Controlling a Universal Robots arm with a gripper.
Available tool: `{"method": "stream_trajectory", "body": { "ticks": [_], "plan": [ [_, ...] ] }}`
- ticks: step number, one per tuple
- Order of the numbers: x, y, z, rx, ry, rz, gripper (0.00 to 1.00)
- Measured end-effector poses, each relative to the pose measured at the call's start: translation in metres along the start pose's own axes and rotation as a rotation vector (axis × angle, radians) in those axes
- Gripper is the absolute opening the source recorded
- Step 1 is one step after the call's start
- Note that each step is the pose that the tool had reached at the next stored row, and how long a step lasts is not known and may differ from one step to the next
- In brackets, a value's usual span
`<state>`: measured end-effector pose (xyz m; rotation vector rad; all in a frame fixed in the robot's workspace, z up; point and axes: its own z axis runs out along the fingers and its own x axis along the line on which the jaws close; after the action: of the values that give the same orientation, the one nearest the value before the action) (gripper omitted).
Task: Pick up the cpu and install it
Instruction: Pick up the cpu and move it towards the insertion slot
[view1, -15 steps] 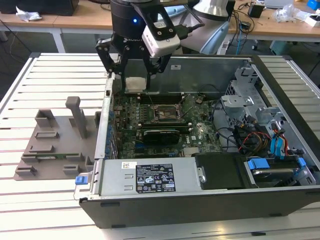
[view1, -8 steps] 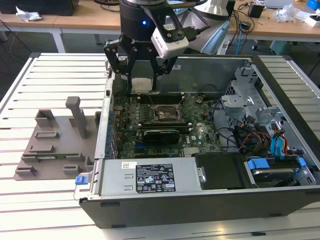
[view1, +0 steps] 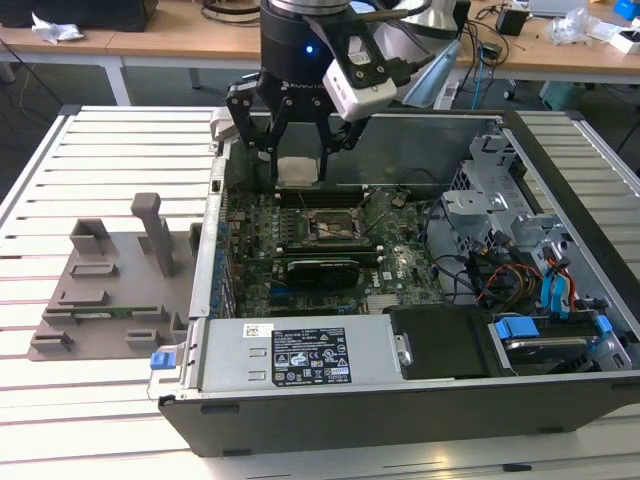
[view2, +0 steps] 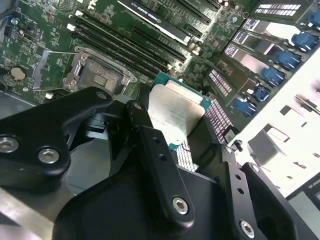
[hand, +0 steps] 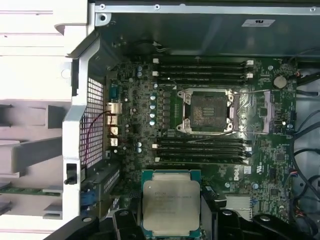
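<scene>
In the exterior view, the gripper (view1: 298, 165) hangs over the far part of the open computer case (view1: 420, 395). Its two black fingers (view1: 270, 140) are clenched on the cpu (view1: 297, 172), which is in the air above the motherboard (view1: 300, 290) and touches nothing else. The socket (view1: 335, 226) is lower than the cpu, a little nearer to the camera and a little toward the exterior view's right. This offset is, I think, the relation that matters for the coming placing. A grey fixture (view1: 110, 265) lies outside the case, at the exterior view's left.

In the second wrist view, the gripper (view2: 175, 132) presses the cpu (view2: 175, 107) on two opposite edges, one finger (view2: 150, 145) on each side. The silvery metal top faces the camera and the green rim shows around it. The socket (view2: 97, 75) stands apart from the cpu, with its metal frame open.

In the first wrist view, the cpu (hand: 171, 200) sits flat between the fingers of the gripper (hand: 171, 222), with its top toward the wrist. It is slightly oblong, with its long axis running up and down the view. Its edges run almost parallel to the edges of the socket (hand: 207, 111), so I judge that it needs little turning. A row of memory slots (hand: 202, 150) lies between the cpu and the socket. The socket is bare, so the cpu is not yet installed.
</scene>
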<state>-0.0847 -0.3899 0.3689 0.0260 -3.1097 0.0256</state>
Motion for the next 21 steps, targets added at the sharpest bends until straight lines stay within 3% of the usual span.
{"method": "stream_trajectory", "body": {
  "ticks": [15, 18, 21],
  "plan": [
    [-0.0322, 0.0152, 0.0074, 0.0001, 0.0131, 0.0, 0.55],
    [-0.0721, 0.0253, 0.0206, -0.0001, 0.0278, 0.0, 0.55],
    [-0.0776, 0.0266, 0.0225, -0.0002, 0.0294, 0.0, 0.55]
  ]
}}
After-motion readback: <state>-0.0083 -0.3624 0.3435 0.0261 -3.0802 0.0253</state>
